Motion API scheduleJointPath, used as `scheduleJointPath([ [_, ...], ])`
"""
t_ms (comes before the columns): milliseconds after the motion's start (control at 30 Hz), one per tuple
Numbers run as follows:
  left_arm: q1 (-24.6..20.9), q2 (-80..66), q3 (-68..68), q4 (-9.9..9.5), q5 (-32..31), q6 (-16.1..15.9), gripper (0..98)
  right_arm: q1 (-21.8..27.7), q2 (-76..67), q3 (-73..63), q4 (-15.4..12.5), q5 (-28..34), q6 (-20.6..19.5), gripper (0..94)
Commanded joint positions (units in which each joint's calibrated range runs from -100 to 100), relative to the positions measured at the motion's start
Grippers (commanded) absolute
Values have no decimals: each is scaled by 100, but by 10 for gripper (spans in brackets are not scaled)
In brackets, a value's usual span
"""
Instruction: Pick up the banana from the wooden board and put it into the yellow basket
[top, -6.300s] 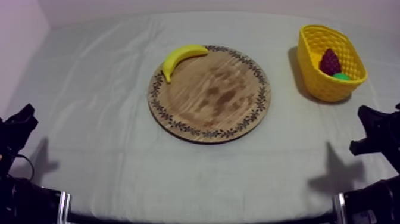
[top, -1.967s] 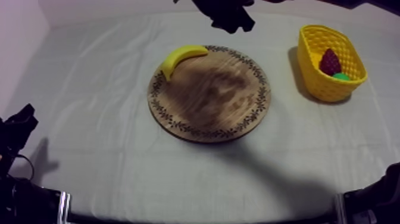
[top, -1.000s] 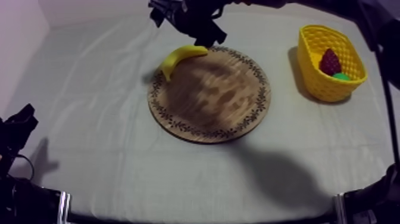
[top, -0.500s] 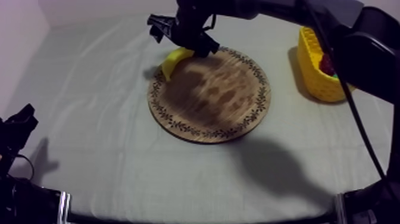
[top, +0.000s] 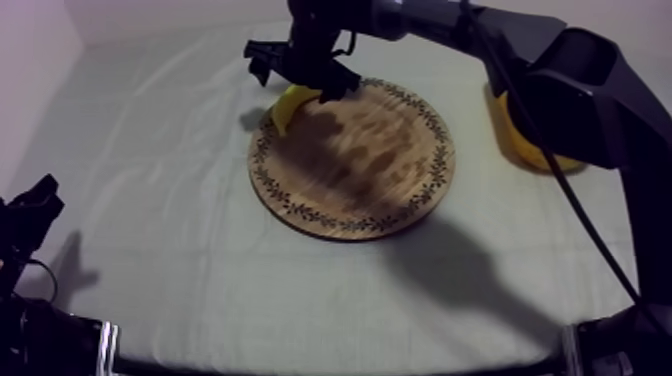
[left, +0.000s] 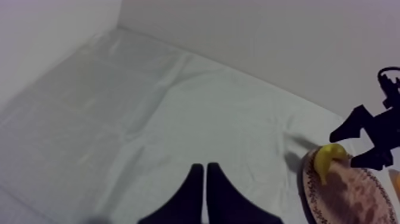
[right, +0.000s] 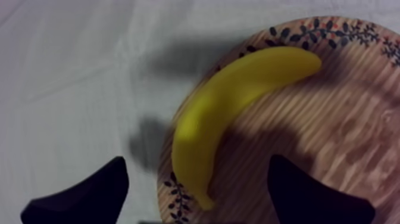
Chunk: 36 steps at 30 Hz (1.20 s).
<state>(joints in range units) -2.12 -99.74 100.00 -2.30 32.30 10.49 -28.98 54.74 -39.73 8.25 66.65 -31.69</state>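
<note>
Lowered since before, right gripper (top: 297, 78) (spread wide) straddles one banana (top: 287, 108), seemingly untouched, on one board (top: 352, 160).

Top: from above the six o'clock edge, slanting down over the whole cloth (top: 150, 200). Left wrist: low, at the front left, facing empty cloth, with the board (left: 357, 199) at the right edge. Right wrist: close over the banana (right: 232, 113) at the board's eleven o'clock rim, seen in all three.

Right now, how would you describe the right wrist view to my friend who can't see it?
A yellow banana lies along the patterned rim of a round wooden board, seen close from above. The right pincer is open, one black finger over the cloth and one over the board, with the banana between them.
</note>
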Motion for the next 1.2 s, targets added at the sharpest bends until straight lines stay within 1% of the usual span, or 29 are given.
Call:
scheduleJointPath([
  [0,-2,0,0,-2,3,-1,1,10,121,-166,-57,160,67,724],
  [467,-2,0,0,-2,3,-1,1,109,816,-1094,-338,988,458,698],
  [567,-2,0,0,-2,3,-1,1,105,961,-1367,-401,1206,550,674],
  [667,-2,0,0,-2,3,-1,1,108,1083,-1592,-501,1360,691,623],
  [900,-2,0,0,-2,3,-1,1,210,1344,-2101,-835,1588,1208,384],
  [1167,-2,0,0,-2,3,-1,1,308,1668,-2759,-1070,1973,1525,253],
])
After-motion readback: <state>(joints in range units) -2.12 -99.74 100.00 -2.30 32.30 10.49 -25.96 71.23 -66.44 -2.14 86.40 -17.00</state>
